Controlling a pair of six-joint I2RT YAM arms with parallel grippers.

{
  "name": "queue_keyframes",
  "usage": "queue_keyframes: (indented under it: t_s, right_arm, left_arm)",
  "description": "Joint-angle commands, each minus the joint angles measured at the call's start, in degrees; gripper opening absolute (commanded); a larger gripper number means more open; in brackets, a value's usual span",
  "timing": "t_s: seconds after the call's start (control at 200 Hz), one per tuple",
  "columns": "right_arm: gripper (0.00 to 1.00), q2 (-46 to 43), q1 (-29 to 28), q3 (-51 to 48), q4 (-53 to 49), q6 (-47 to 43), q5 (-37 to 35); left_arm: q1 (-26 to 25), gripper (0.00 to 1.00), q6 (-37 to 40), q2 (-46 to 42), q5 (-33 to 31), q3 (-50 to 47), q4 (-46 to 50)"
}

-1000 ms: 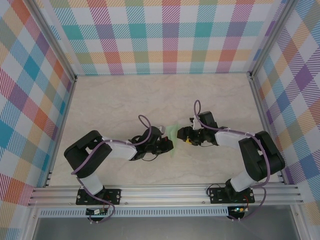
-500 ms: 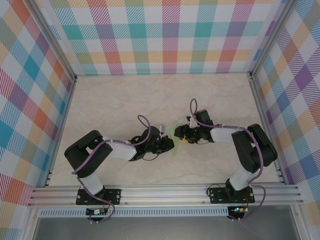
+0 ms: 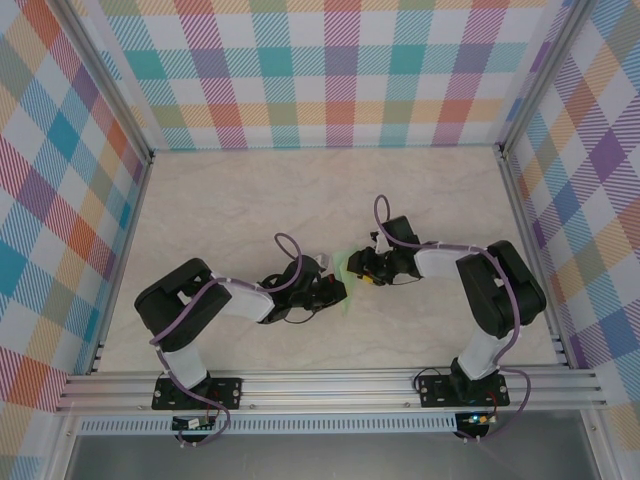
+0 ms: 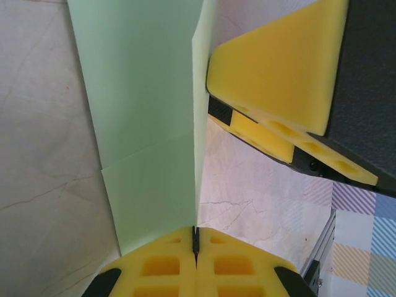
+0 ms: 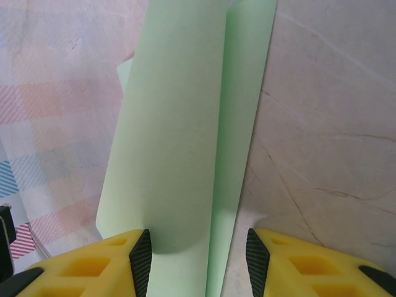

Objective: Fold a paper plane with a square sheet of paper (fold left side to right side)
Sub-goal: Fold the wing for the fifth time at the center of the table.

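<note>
Left gripper (image 4: pixel 195 240): clamped on paper (image 4: pixel 145 111), at its near edge. Right gripper (image 5: pixel 198 247): jaws parted, paper between them, ungripped. Paper creased lengthwise, partly folded; further folds likely remain.

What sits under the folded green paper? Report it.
The pale marbled table shows on both sides of the paper. The patch beneath it is covered, so anything there stays unseen.

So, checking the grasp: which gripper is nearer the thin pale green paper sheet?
Left: left gripper shut on the pale green paper sheet; right gripper straddles it, open.
</note>
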State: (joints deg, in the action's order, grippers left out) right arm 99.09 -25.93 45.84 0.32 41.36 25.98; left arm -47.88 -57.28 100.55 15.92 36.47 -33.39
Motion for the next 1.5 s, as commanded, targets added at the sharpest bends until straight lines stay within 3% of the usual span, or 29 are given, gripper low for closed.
queue_keyframes:
  t_s: [0.0,0.735,1.02,1.495]
  right_arm:
    - [0.47,2.62,-0.70,0.82,-3.90,-0.07,-2.07]
    - [0.46,3.74,-0.96,1.44,-5.16,-0.50,-2.03]
    - [0.46,3.57,-0.97,1.55,-5.55,-0.67,-2.07]
    - [0.46,3.57,-0.96,1.89,-6.35,-0.95,-1.90]
  left_arm:
    - [0.73,0.00,-0.47,0.66,-0.02,-0.87,-2.11]
    - [5.28,0.24,2.52,-7.74,2.06,-0.72,6.29]
    - [9.89,0.30,2.88,-4.87,5.38,2.98,6.18]
    - [10.84,0.32,4.28,3.45,8.50,10.46,6.69]
